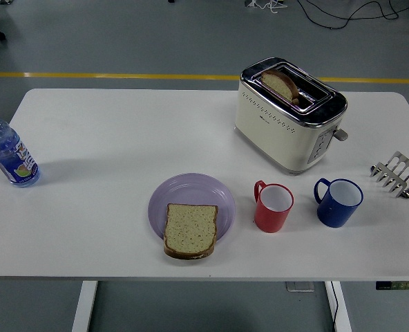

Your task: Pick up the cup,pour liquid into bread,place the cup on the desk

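Looking down, we see neither hand; red cup and blue cup stand beside the plated bread.

A plate sits near the front of the table, and a slice of bread lies on its front part. Two cups stand to the right of the plate: one cup close by, the other cup further right. The toaster stands behind them, with bread in its slot. A toast rack sits at the far right, a bottle at the far left.
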Motion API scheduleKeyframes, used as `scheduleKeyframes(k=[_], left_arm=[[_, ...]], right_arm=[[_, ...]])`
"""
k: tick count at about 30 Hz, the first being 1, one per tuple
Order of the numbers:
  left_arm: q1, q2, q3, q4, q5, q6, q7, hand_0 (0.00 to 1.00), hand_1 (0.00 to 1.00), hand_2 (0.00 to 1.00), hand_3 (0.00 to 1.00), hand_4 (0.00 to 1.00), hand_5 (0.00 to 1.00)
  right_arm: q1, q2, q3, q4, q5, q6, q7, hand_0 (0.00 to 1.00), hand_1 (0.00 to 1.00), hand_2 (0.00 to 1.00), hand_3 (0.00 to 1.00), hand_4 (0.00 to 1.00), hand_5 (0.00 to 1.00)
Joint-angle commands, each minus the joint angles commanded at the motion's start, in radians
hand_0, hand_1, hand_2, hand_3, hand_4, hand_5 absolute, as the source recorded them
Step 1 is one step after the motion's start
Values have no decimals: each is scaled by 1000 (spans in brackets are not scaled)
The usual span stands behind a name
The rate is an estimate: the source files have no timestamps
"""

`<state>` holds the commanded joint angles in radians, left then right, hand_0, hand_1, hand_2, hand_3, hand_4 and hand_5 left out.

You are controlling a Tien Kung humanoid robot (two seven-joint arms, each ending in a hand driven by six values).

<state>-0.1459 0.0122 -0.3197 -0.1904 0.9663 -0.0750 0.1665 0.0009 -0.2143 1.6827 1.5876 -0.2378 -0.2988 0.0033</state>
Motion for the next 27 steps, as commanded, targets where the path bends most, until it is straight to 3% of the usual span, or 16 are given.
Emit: scheduleKeyframes(k=[1, 15, 27], left_arm=[[0, 0, 1, 0, 0, 0, 0, 668, 736, 737, 628, 394, 998], [-1, 0, -4, -1, 0, -2, 2, 668, 735, 737, 629, 396, 998], [-3, 1, -4, -1, 3, -3, 0, 668, 735, 737, 629, 395, 998]], right_arm=[[0, 0, 2, -6, 3, 3, -11, 633, 578, 622, 602, 672, 126], [9, 17, -37, -104, 57, 16, -34, 630, 584, 625, 600, 671, 127], [8, 27, -52, -129, 75, 13, -34, 625, 580, 624, 600, 658, 124]])
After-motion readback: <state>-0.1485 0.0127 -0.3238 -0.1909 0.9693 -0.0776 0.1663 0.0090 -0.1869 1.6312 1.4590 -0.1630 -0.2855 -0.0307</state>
